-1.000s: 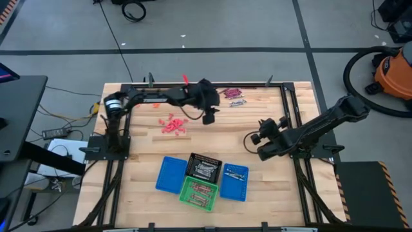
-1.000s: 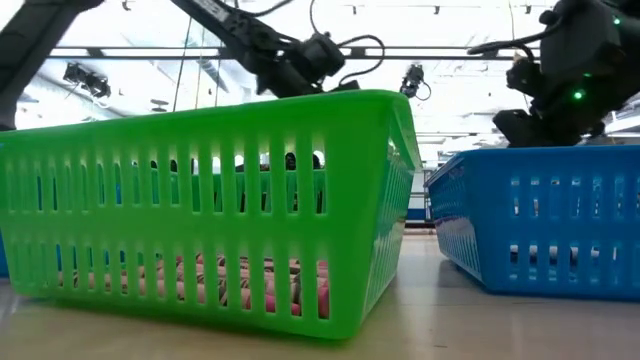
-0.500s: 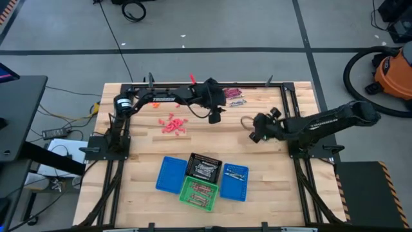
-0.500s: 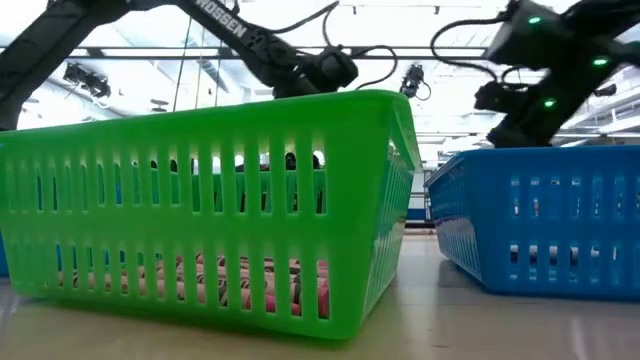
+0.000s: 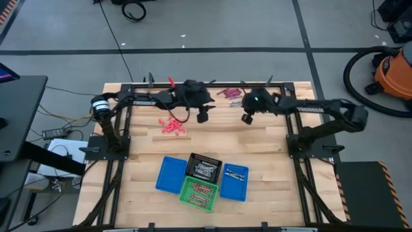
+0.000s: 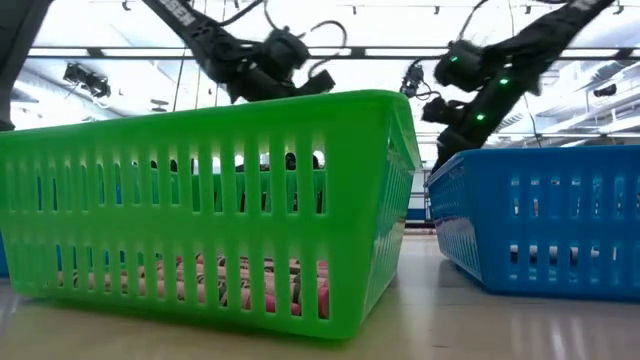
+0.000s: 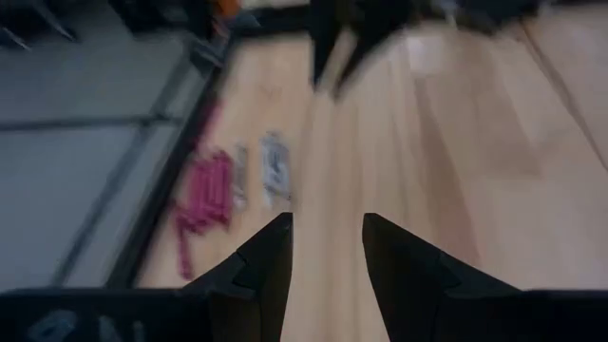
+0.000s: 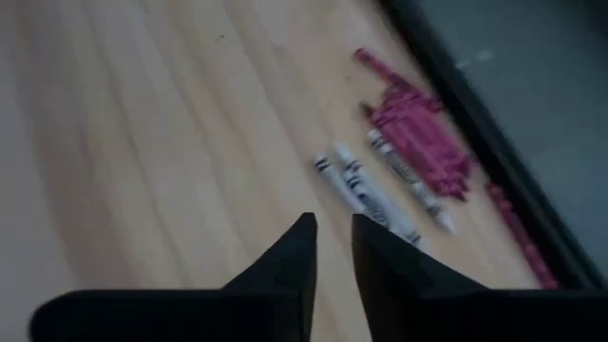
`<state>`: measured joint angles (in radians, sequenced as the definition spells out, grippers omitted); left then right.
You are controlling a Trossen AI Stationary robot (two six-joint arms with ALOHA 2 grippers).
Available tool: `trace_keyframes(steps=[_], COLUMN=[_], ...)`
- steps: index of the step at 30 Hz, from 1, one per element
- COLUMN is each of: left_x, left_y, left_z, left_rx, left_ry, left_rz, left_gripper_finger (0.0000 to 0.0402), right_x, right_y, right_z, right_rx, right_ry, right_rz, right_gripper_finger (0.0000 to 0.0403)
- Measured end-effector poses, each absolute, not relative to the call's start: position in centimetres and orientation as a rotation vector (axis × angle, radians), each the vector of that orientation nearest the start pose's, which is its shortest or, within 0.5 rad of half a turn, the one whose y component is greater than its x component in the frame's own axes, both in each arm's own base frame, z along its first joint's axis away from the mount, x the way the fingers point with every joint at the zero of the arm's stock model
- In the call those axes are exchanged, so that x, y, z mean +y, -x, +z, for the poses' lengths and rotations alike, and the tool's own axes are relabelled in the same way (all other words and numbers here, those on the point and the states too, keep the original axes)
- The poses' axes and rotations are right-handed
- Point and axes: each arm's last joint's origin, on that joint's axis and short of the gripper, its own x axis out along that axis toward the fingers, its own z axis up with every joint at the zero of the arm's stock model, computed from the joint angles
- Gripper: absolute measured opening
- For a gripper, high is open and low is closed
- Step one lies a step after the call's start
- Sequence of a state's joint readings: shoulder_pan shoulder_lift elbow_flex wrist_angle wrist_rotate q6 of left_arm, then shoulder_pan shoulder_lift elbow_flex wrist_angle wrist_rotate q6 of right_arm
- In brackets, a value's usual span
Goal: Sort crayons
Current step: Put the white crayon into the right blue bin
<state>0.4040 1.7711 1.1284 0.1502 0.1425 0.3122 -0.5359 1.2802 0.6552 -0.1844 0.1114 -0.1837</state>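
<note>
A pile of maroon crayons (image 5: 230, 92) with a few silvery-grey crayons (image 5: 235, 102) lies at the table's far edge. They also show as maroon crayons (image 8: 418, 133) beside grey crayons (image 8: 375, 190) in the right wrist view. A loose heap of red crayons (image 5: 171, 124) lies left of the middle. My left gripper (image 7: 328, 249) hangs open between the two piles with nothing between its fingers. My right gripper (image 8: 332, 245) hovers just short of the grey crayons. Its fingers stand a narrow gap apart and hold nothing.
Near the front edge stand a black basket (image 5: 205, 169) and a green basket (image 5: 198, 192), both holding crayons. A blue basket (image 5: 235, 182) and a second blue basket (image 5: 170, 175) flank them. A black frame rail (image 5: 212, 84) runs along the far edge behind the crayons.
My right gripper has swung from the table's right-middle toward the far edge and now stands over the maroon and grey crayons, with its wrist turned. My left gripper first went a little toward the right, then drew back toward the left. No crayons have moved.
</note>
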Motion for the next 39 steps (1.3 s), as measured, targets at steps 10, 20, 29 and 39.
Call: trace_keyframes(steps=[10, 20, 29, 39], left_x=[13.3, 12.8, 12.8, 12.8], left_y=[-31.3, -29.6, -29.5, -29.6], left_z=[21.6, 19.7, 19.7, 19.7], left_rx=[0.458, 0.513, 0.519, 0.52], left_ry=[-0.166, -0.143, -0.162, -0.17], left_rz=[0.256, 0.321, 0.315, 0.313], left_gripper_finger=[0.0141, 0.0141, 0.0141, 0.0141], right_x=[-19.8, -24.0, -24.9, -25.2], right_y=[-24.3, -26.0, -26.5, -26.0], right_z=[18.5, 17.1, 16.2, 15.5], right_rx=[1.124, 1.328, 1.372, 1.388], right_ry=[-0.012, 0.004, -0.001, -0.057], right_rz=[-0.383, -0.311, -0.239, -0.206], right_gripper_finger=[0.0134, 0.0122, 0.0121, 0.0121])
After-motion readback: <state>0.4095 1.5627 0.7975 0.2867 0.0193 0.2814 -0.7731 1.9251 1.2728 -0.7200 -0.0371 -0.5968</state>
